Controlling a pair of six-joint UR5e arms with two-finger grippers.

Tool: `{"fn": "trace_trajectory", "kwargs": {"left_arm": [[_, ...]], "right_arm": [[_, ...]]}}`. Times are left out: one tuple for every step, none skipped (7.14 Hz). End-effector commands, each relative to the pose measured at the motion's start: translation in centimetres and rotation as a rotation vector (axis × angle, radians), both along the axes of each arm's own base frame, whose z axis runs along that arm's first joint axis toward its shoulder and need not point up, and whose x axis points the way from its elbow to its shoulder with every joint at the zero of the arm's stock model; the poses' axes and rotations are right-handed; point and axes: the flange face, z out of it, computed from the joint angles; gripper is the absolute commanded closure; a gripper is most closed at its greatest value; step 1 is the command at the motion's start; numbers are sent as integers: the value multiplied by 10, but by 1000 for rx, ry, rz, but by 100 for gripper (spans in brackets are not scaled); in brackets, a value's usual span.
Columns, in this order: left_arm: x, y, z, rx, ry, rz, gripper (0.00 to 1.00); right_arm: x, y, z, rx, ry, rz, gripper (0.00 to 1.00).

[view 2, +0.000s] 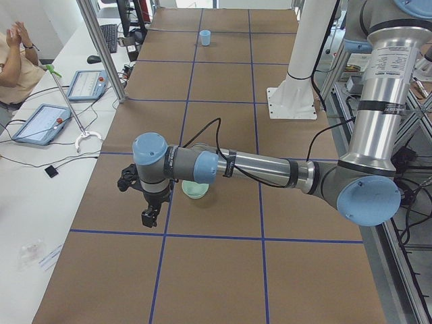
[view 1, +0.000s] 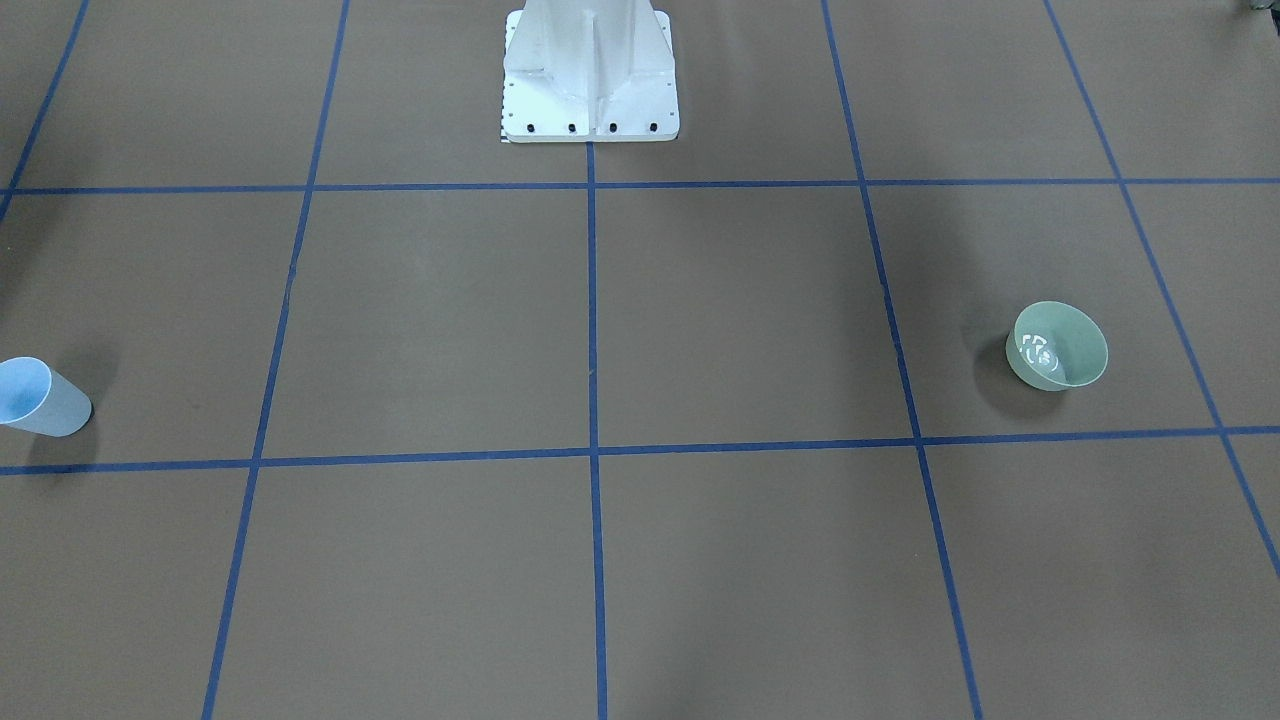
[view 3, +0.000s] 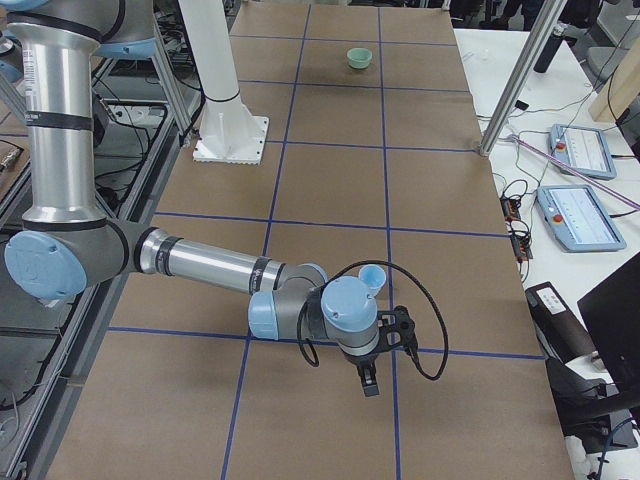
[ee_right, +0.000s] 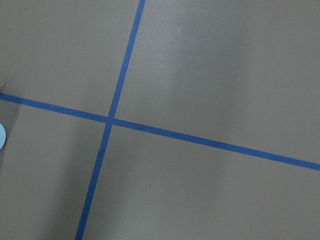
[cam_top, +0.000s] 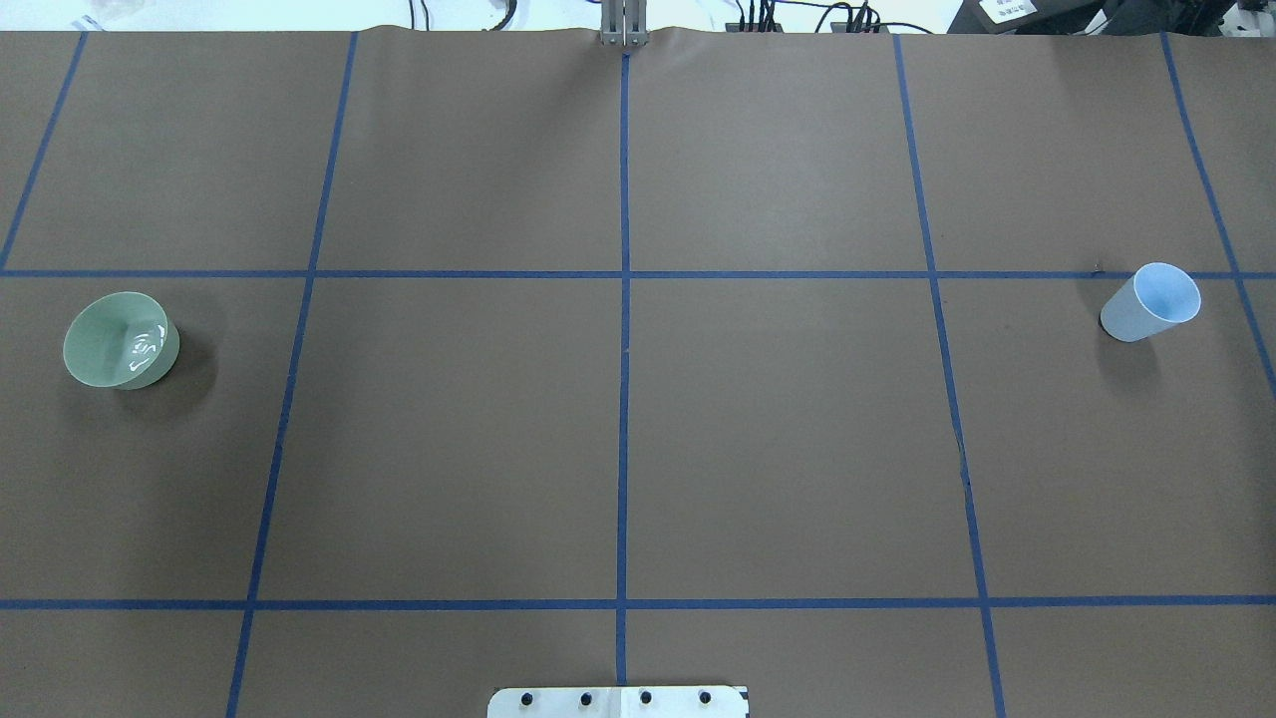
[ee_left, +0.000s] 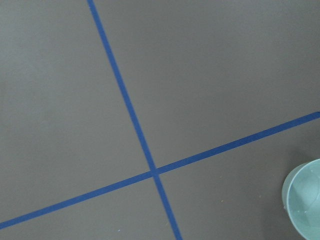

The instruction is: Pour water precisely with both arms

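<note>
Your left gripper hangs beside the bowl of water, the right gripper far from it. I cannot tell how open either is. Clip the rim, perhaps, and it spills.

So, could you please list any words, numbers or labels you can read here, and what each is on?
Nothing can be read.
Label on the left arm: too small.
Tablet screens: blurred.
White card beyond the table: too small.
Bowl and cup: no print shows.
</note>
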Motion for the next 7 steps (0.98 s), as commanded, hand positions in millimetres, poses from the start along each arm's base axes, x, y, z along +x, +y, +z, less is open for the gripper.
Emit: {"fn": "trace_trajectory", "kwargs": {"left_arm": [[-19,12,-4,1,-6,-32,0],[-17,21,0,-13,-4,-34,0],[-16,25,3,-12,1,-30,0],[-15,38,11,-23,9,-30,0],[-10,45,19,-43,65,-24,0],[-6,56,33,-85,123,-30,0],[-5,58,34,-84,122,-30,0]], "right_arm": [[-2,-11,-5,-56,-14,-6,0],[-9,-11,-3,-64,-12,-20,0],[-12,-7,3,-77,-5,-24,0],[-15,-4,10,-99,11,-30,0],[-20,-6,14,-108,35,-44,0],[-21,-5,19,-128,29,-36,0],[-21,-6,18,-129,24,-33,0]]}}
